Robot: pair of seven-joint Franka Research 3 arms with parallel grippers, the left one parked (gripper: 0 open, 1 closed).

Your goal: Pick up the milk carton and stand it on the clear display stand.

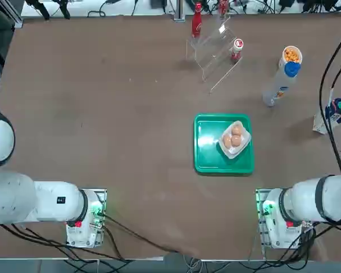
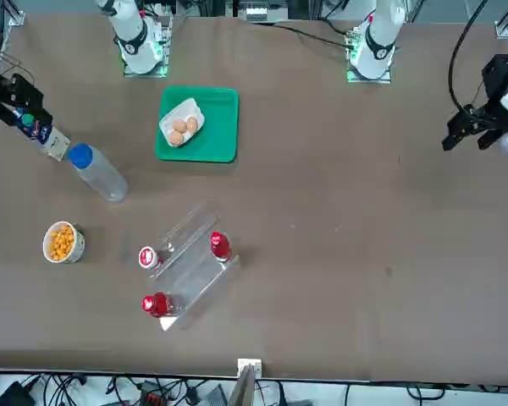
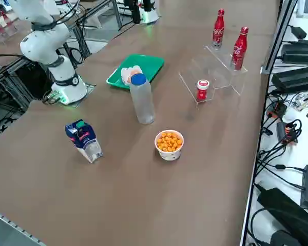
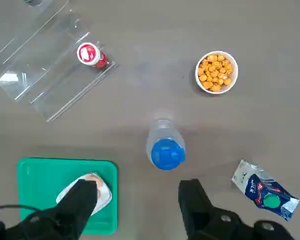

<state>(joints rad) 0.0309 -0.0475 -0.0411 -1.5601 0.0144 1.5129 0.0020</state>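
Brown surface (image 1: pixel 131 148) set, carton standing by, and the pincer (image 4: pixel 137 186) comes in empty-handed!
Its two fingers are spread wide with nothing between them, and the milk carton (image 3: pixel 84 140) stands on the right side of the scene, beyond the white bottle (image 3: pixel 142 100) as seen from the green tray (image 1: pixel 210 165). So we're at the approach, pick-up still to come. What's called for now? Line up over that carton, drop down, close squarely on its sides, then carry it to the far side, where the clear display stand (image 1: pixel 211 50) needs a gentle, upright set-down among the red bottles (image 3: pixel 239 49).
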